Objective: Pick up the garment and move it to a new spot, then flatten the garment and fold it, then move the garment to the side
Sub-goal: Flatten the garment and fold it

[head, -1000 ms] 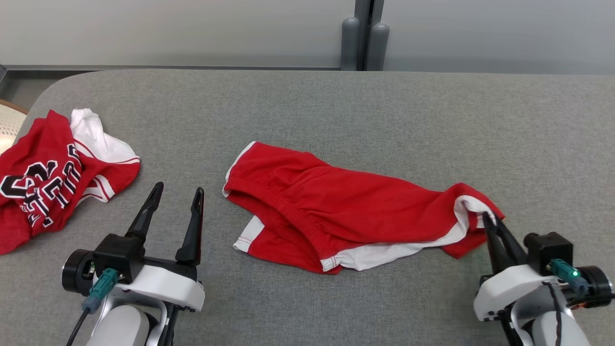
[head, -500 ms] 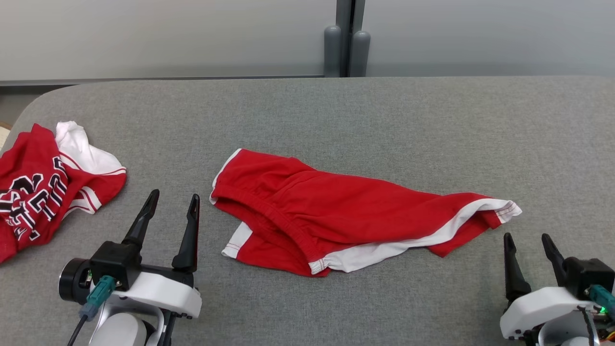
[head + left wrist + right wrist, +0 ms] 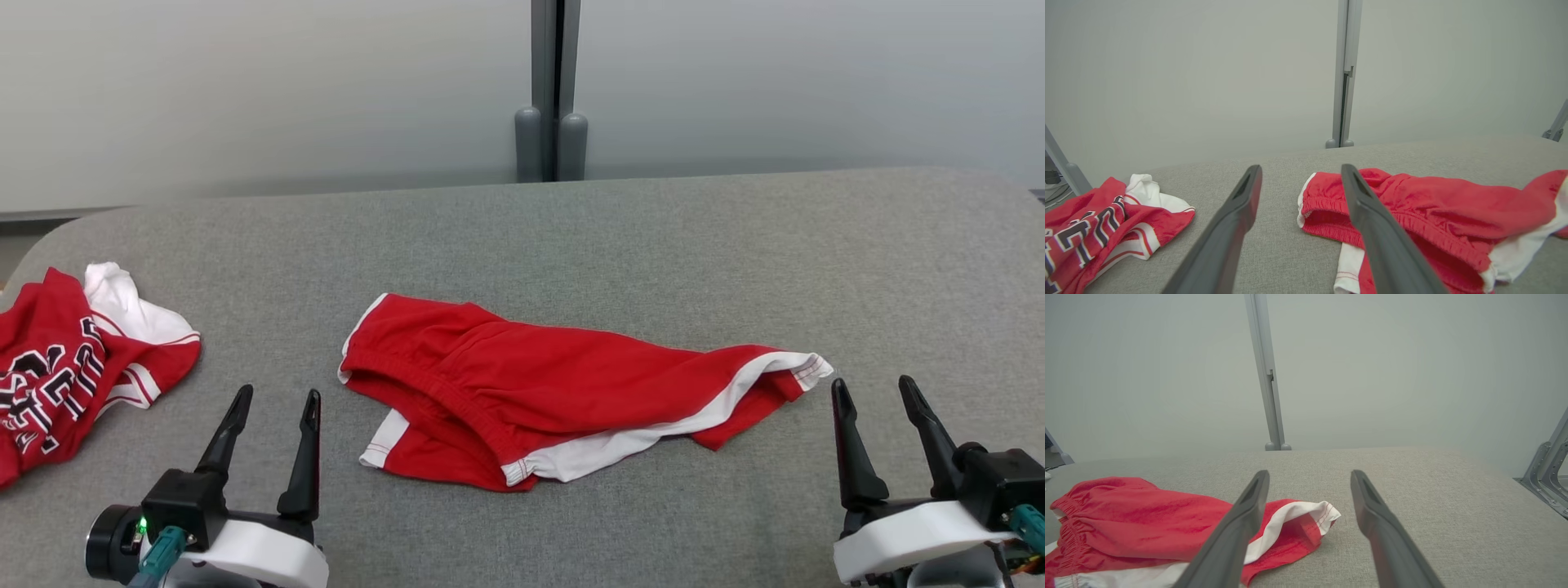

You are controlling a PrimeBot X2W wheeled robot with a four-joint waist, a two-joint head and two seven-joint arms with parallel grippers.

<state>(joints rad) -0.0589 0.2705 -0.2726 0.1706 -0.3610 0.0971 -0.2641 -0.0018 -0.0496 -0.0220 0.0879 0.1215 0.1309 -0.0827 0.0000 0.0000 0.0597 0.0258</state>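
Lying rumpled across the middle of the grey fabric-covered table [image 3: 653,237], the red cloth shorts with white trim [image 3: 563,384] are touching neither gripper, elastic waistband toward the robot's left. The right gripper [image 3: 872,387] is hovering just beside the white-edged leg hem, its two dark fingers spread apart and holding nothing. The left gripper [image 3: 277,397] is hovering near the waistband, fingers likewise parted and empty. A red jersey with black-and-white lettering [image 3: 73,376] is lying bunched at the table's left edge.
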